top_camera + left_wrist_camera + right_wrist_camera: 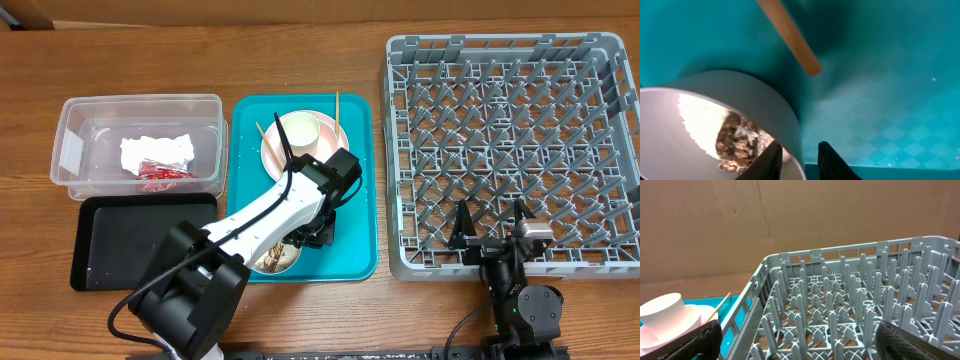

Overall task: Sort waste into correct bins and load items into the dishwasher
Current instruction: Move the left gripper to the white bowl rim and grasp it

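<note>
A white bowl (695, 100) holding rice and brown scraps (737, 142) stands on the teal tray (880, 100). My left gripper (799, 150) straddles its rim, one finger inside and one outside, closing on it. In the overhead view the bowl (278, 258) is at the tray's front, half under my left arm. A pale pink plate (272, 155) with a cream cup (302, 130) sits at the tray's back. The clear tub (70, 150) holds the white napkin (155, 150) and red wrapper (155, 176). My right gripper (492, 225) is open over the grey dish rack's (510, 120) front edge. No pink bowl shows.
The black tray (130, 240) lies in front of the tub. Wooden chopsticks (337, 105) rest on the plate; one end (790, 35) lies beside the bowl. The right wrist view shows the rack's pegs (840, 305), the cup (662, 312) and a cardboard wall behind.
</note>
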### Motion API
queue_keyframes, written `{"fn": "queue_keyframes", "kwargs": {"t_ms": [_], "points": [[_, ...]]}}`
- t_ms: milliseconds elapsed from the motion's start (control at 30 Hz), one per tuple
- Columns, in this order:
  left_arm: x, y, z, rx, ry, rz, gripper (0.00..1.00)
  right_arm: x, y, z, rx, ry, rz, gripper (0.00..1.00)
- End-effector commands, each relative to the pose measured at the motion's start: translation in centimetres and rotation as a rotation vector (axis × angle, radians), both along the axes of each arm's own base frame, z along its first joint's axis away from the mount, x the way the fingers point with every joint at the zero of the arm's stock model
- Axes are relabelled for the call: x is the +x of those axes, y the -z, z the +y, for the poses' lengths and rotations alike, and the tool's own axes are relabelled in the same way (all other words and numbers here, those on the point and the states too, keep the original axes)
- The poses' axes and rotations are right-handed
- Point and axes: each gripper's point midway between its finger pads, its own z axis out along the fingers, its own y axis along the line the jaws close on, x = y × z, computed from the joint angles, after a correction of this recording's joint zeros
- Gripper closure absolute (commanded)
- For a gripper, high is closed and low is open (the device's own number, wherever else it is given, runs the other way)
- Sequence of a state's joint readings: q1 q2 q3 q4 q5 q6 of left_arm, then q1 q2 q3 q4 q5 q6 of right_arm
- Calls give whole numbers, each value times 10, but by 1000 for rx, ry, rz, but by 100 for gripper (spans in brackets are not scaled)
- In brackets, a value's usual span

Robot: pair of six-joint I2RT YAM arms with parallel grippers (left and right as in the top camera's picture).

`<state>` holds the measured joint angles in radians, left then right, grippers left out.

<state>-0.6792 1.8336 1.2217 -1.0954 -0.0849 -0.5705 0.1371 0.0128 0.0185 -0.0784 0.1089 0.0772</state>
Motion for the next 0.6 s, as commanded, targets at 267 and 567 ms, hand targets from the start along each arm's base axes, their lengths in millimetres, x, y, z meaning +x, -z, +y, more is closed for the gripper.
{"fn": "queue_keyframes", "kwargs": {"t_ms": [267,567], "points": [[-19,18,-2,-18,-4,55,76,0,2,-1,-6,5,-4,0],[-19,25,0,-19,-9,49,96,0,2,-1,-6,5,-4,0]]}}
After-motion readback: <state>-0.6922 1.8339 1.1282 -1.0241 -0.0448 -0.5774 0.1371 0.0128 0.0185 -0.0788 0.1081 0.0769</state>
